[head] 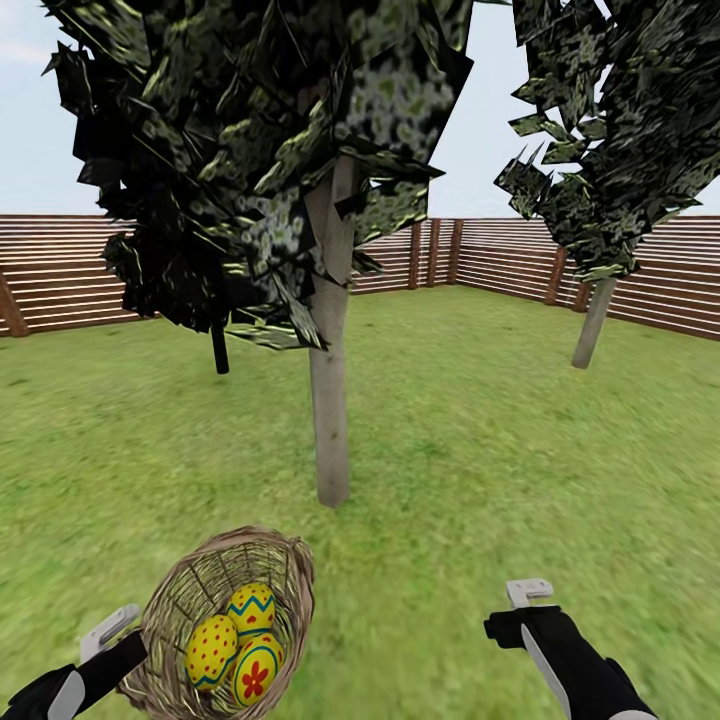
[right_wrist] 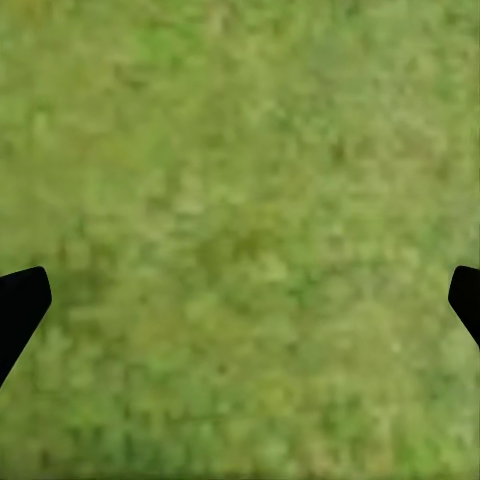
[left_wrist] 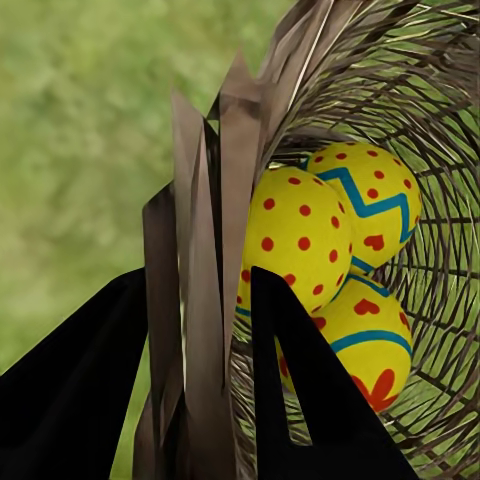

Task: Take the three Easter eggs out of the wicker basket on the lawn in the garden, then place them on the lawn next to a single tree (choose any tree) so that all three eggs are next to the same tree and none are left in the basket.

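We see our left claw point(left_wrist: 200, 400) pinching the wicker basket point(head: 190, 590) rim; three Easter eggs point(head: 235, 645) inside, near the tree point(head: 330, 400). Right claw point(right_wrist: 240, 300) spread above lawn point(head: 480, 440).

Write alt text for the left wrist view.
The left claw grips the rim of a brown woven wicker basket, one dark finger on either side. Three bright yellow patterned Easter eggs sit inside, with blurred green lawn beyond.

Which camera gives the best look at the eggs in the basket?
The left wrist view: the three eggs sit close up inside the basket, patterns clear, with the rim between the left fingers. The head view shows them smaller; the right wrist view shows grass.
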Motion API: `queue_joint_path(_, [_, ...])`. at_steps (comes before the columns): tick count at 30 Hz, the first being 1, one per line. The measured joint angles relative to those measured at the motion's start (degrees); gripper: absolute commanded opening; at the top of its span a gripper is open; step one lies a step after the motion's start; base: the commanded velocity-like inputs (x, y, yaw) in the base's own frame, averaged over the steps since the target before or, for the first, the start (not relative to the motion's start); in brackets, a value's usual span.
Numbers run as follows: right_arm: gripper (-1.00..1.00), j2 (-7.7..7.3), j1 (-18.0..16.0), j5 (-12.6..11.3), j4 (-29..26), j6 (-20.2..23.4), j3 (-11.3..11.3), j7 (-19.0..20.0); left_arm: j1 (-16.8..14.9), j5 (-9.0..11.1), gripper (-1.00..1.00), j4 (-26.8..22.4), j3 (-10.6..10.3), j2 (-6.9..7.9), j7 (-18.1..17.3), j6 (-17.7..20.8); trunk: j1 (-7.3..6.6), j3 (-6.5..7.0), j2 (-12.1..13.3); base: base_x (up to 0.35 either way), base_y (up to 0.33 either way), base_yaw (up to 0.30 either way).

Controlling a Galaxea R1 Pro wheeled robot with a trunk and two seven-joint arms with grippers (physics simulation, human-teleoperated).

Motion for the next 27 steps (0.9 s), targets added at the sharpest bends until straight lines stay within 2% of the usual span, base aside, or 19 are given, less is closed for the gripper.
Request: queue_joint_path(27, [1.00, 0.34, 0.02, 0.07, 0.09, 0.00, 0.00, -0.01, 0.00, 0.01, -1.00, 0.00, -0.02, 0.00, 0.00, 0.00, 5.93, -4.85, -10.83, 0.000, 0.000, 0.000])
